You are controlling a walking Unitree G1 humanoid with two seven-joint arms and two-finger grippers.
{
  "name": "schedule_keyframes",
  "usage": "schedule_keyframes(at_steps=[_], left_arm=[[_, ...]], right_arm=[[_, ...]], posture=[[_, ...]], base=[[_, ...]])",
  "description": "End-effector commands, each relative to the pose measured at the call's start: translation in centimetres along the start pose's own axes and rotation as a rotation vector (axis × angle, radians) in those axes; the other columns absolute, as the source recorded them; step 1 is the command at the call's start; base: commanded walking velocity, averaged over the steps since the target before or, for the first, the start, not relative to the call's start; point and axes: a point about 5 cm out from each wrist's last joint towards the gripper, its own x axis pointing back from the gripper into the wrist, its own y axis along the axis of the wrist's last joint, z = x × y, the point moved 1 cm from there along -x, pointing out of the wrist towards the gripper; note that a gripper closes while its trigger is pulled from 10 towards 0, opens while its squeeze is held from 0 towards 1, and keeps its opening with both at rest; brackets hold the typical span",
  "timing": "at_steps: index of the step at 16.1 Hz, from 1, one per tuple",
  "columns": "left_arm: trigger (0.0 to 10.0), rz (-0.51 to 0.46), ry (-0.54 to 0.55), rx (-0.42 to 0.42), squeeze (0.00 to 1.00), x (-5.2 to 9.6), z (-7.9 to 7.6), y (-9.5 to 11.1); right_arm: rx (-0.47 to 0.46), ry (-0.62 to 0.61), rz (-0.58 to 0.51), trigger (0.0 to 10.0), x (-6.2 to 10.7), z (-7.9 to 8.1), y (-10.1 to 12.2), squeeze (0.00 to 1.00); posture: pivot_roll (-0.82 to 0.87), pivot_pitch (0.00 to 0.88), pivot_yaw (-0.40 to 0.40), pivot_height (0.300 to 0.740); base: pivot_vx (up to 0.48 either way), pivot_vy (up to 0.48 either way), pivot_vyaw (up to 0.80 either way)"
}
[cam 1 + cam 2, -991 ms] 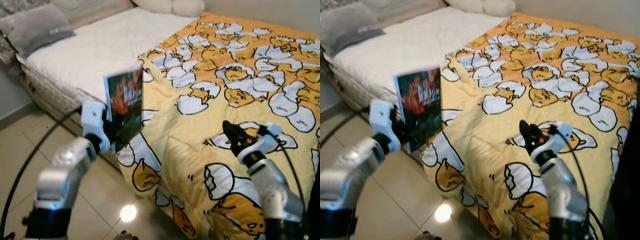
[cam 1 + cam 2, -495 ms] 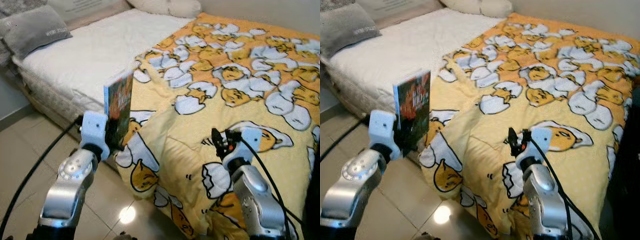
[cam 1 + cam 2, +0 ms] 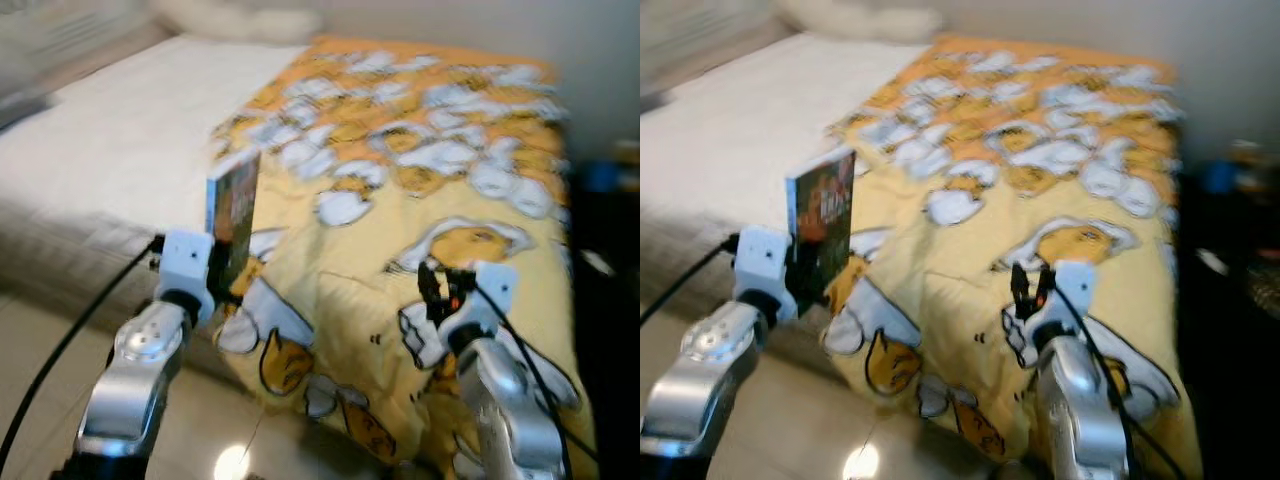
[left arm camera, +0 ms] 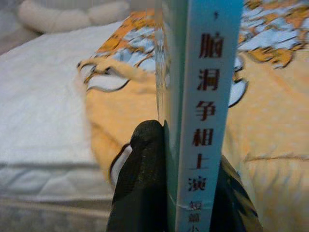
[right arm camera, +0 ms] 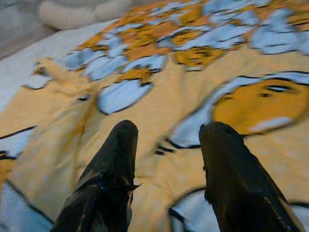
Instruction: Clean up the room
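You are facing a bed [image 3: 110, 150] with a white mattress; a yellow blanket [image 3: 400, 210] printed with cracked eggs covers its right part and hangs over the near edge toward the tiled floor [image 3: 40, 400]. Your left tool [image 4: 166, 188] is clamped on a book [image 3: 234, 212], holding it upright over the bed's near edge, beside the blanket. Your right tool [image 5: 166, 174] hovers above the blanket with its fingers spread and nothing between them.
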Motion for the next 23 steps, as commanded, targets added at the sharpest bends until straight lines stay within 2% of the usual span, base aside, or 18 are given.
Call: schedule_keyframes(at_steps=[1, 8, 10, 16, 18, 23], left_arm=[[10.0, -0.039, -0.001, -0.004, 0.0, 0.0, -0.2, 0.9], [10.0, -0.022, 0.017, 0.022, 0.0, 0.6, -0.1, 0.3], [10.0, -0.016, 0.02, 0.056, 0.0, 0.8, -0.1, 0.1], [10.0, 0.0, 0.009, 0.057, 0.0, 0.9, 0.1, 0.0], [10.0, 0.004, 0.006, 0.072, 0.0, 0.9, 0.1, -0.1], [10.0, -0.002, 0.017, 0.073, 0.0, 1.0, 0.2, 0.0]], right_arm=[[0.01, -0.016, -0.011, 10.0, 0.0, -0.4, 0.5, 0.0], [0.016, -0.021, 0.008, 10.0, 0.3, -0.5, 0.3, 0.0], [0.013, -0.018, 0.013, 10.0, 0.3, -0.3, 0.2, 0.0], [0.012, -0.017, 0.02, 10.0, 0.4, -0.2, 0.3, 0.0], [0.055, -0.016, 0.017, 10.0, 0.3, -0.4, 0.4, 0.0], [0.098, -0.011, -0.003, 10.0, -0.1, -0.3, 0.8, 0.0]], posture=[[-0.04, 0.0, 0.072, 0.74], [-0.03, 0.0, 0.065, 0.74], [-0.04, 0.0, 0.066, 0.74], [-0.04, 0.0, 0.069, 0.74], [-0.04, 0.0, 0.067, 0.74], [-0.03, 0.0, 0.053, 0.74]], base=[[0.0, 0.412, -0.8], [0.0, 0.41, -0.8], [0.0, 0.409, -0.8], [0.0, 0.409, -0.8], [0.0, 0.407, -0.28], [0.0, 0.408, 0.0]])
